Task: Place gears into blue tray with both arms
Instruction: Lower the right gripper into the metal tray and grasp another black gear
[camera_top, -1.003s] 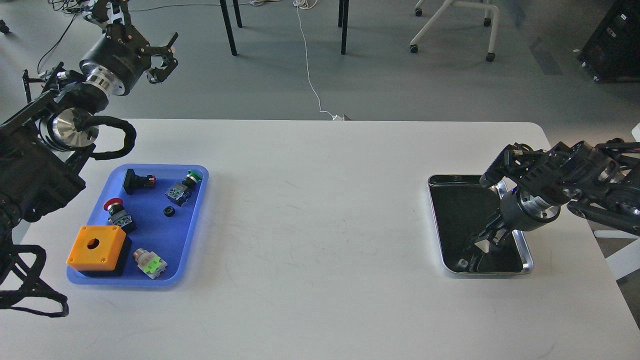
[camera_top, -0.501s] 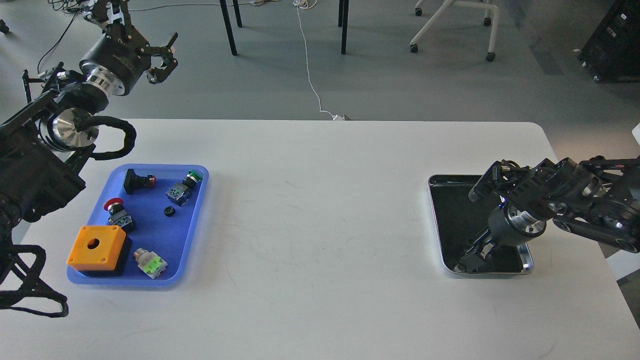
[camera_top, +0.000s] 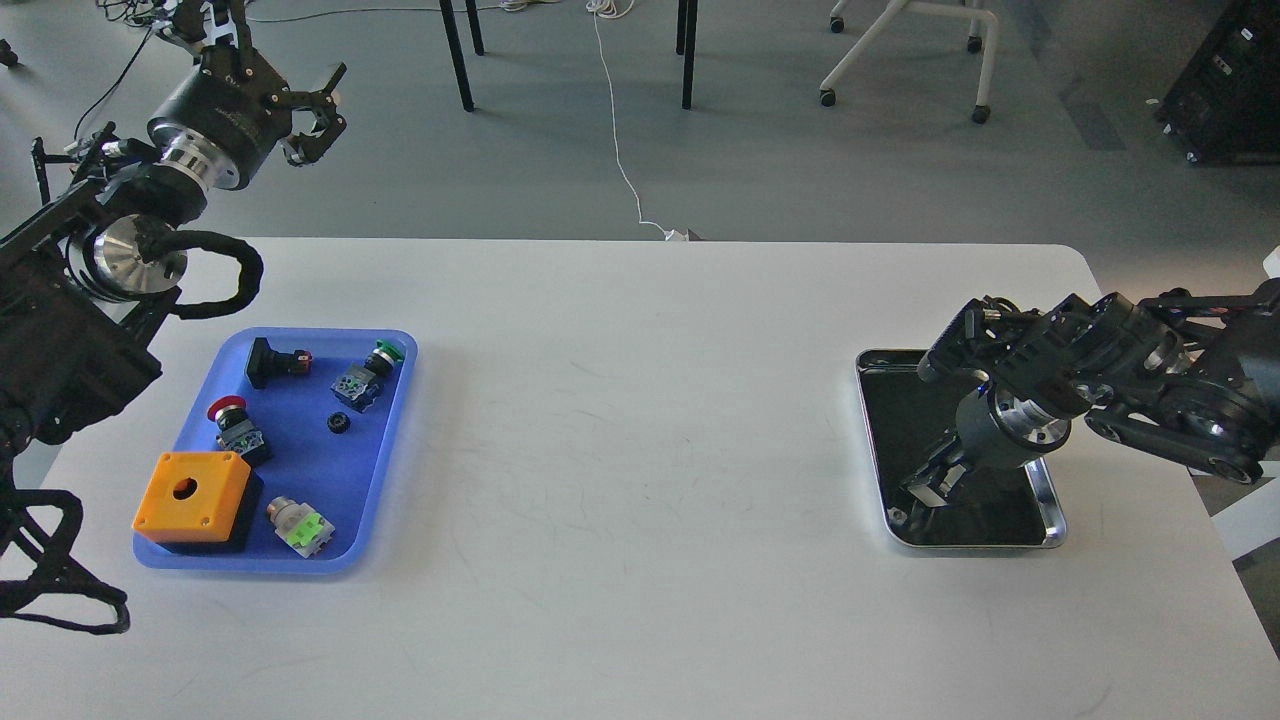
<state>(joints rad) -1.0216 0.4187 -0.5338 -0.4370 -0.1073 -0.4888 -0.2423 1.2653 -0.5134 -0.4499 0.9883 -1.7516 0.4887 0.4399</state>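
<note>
your right hand (camera_top: 925, 495) is dipped into the near left corner of the steel tray (camera_top: 1052, 510), fingers pointing down at the dark bottom, which reads as reaching for a gear there; the fingers look slightly parted, but they are dark against a dark, reflective floor, so you cannot tell how far open they are or whether anything sits between them; a small pale speck lies just beside the fingertips at the tray's corner, too small to name.

your left hand (camera_top: 312, 108) is held high and well back from the worktop (camera_top: 640, 420), its claws spread wide and empty, parked clear of the blue tray (camera_top: 395, 470) probably so the drop zone stays free.

one gear (camera_top: 338, 423) already lies in the blue tray, well apart from your right hand, among push-button switches and an orange box (camera_top: 192, 497); any gears left in the steel tray are hidden by the wrist or lost in the glare; the left arm's base is cut off by the edge.
</note>
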